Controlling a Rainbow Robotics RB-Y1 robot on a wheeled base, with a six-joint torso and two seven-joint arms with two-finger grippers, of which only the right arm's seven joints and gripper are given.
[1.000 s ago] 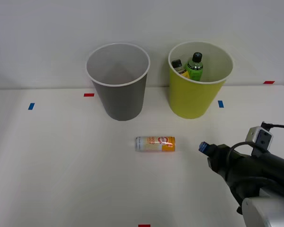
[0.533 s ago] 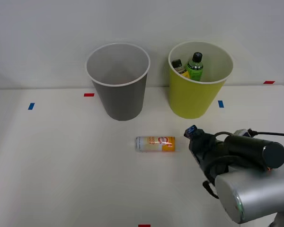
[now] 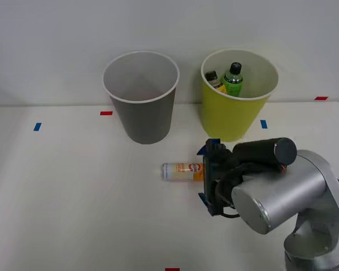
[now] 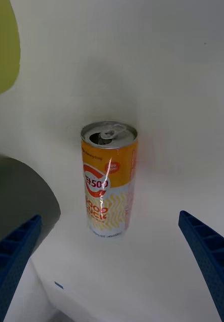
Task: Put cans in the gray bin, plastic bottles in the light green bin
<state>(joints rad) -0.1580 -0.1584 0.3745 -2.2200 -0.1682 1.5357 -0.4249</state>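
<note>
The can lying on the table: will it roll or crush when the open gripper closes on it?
The can lies on its side on the smooth table, so a nudge across its length would probably roll it. Its tab end looks opened, so it is likely empty, light and easily dented. The right gripper should probably squeeze gently.

The can (image 4: 109,178) lying on the white table (image 4: 182,75) carries "500" in red print on its orange-and-white label; smaller lettering below reads "GOOD LUCK".

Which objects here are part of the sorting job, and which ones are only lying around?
Job: can, gray bin, light green bin, green bottle, darker bottle, right end effector.
Lying around: red tape marks, blue tape marks.
</note>
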